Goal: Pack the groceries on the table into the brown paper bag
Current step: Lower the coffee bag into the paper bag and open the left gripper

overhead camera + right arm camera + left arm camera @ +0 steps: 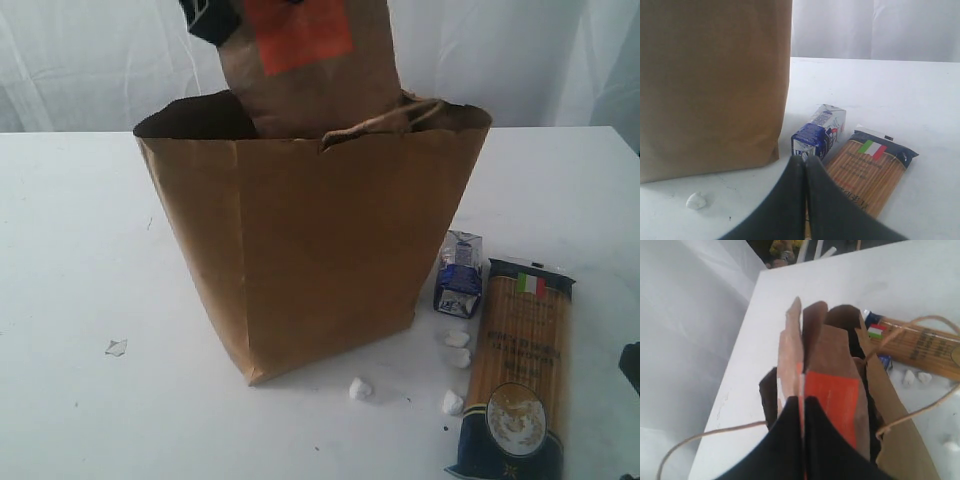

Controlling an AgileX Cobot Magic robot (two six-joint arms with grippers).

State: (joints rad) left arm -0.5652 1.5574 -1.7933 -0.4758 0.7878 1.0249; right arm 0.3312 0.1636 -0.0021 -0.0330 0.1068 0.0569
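The bag is matt creased kraft paper, the spaghetti pack glossy plastic, the tabletop smooth.

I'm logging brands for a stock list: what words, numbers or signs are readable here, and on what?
No words or numbers are readable.
On the spaghetti pack, an Italian flag; its dark print is too blurred.
On the carton, print too blurred.
On the pouch, the orange label: no legible text.

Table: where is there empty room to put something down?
In the exterior view, the widest bare patch of table lies left of the brown paper bag, holding only a small scrap. Right of the bag is crowded: blue-white carton, spaghetti pack and white lumps.
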